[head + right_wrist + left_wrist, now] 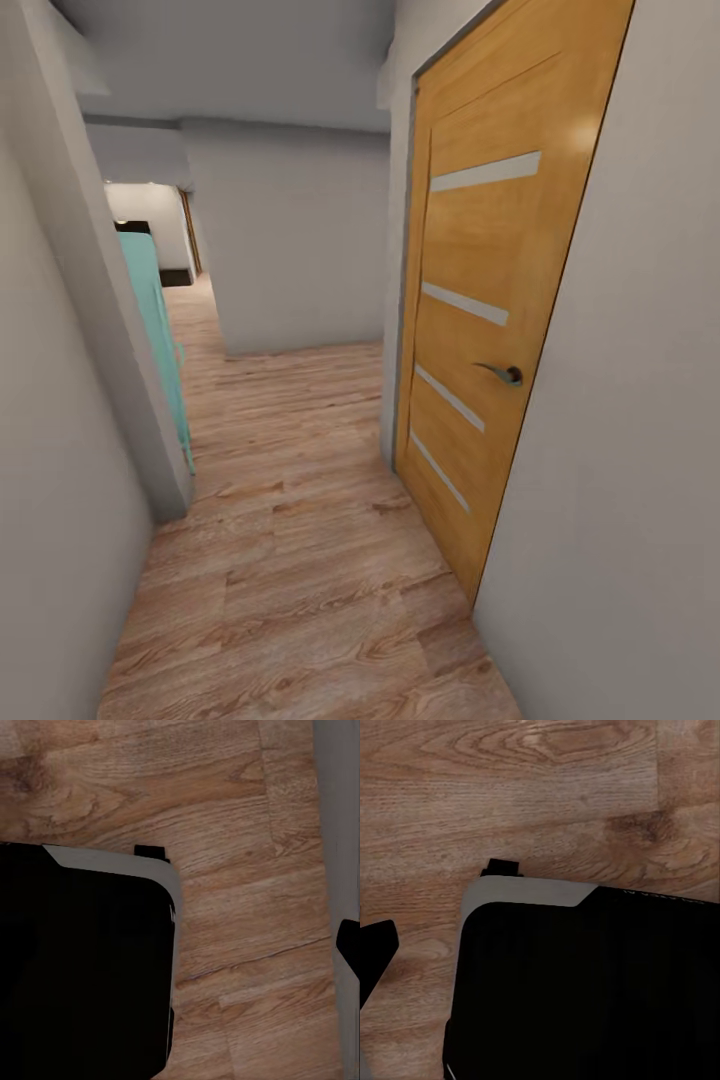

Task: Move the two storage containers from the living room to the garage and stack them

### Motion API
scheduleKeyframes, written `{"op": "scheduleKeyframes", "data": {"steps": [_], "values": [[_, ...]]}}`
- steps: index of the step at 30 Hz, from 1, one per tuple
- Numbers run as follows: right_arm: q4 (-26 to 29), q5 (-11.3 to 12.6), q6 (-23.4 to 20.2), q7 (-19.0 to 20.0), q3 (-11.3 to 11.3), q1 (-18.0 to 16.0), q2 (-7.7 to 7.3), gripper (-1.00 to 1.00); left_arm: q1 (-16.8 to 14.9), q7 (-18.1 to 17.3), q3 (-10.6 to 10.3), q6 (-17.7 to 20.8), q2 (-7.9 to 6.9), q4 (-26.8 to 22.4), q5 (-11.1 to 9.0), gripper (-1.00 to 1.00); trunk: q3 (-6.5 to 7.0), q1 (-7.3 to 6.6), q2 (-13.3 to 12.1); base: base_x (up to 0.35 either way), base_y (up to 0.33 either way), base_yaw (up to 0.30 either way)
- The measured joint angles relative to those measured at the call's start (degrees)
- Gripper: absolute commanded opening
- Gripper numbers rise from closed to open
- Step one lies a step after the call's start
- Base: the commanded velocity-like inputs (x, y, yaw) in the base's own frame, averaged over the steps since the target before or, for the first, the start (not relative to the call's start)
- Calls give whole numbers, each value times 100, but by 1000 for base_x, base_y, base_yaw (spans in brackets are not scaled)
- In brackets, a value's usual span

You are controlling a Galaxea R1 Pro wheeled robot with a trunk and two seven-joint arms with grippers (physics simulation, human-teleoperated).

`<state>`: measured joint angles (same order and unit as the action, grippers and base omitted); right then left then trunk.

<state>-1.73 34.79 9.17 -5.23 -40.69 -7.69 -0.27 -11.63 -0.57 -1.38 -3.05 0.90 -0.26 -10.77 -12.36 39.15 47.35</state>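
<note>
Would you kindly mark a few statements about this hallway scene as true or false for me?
1. A wooden door stands on the right side of the head view. True.
2. That door is wide open. False: it is shut in its frame.
3. The floor is light wood planking. True.
4. The door has a round knob. False: it has a metal lever handle.
5. A turquoise panel shows past the left wall's corner. True.
6. The corridor ahead is blocked by a sofa. False: a pale wall faces the camera, and the corridor continues to its left.
</note>
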Motion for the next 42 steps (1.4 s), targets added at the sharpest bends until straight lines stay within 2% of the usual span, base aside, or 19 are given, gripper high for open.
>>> {"op": "scheduleKeyframes", "data": {"steps": [7,21,37,42], "values": [[0,4,0,0,0,0,-2,100,0,-2,-2,0,1,0,0,100,0,0,0,321,0,244],[1,7,0,-1,1,1,-5,100,-1,0,-2,0,1,1,0,100,0,0,0,321,0,41],[0,0,0,0,0,0,-11,100,0,-4,-1,0,1,0,0,100,0,0,0,321,0,255],[1,5,0,-1,1,1,-15,100,-1,-2,2,0,1,2,0,100,0,0,0,321,0,95]]}}
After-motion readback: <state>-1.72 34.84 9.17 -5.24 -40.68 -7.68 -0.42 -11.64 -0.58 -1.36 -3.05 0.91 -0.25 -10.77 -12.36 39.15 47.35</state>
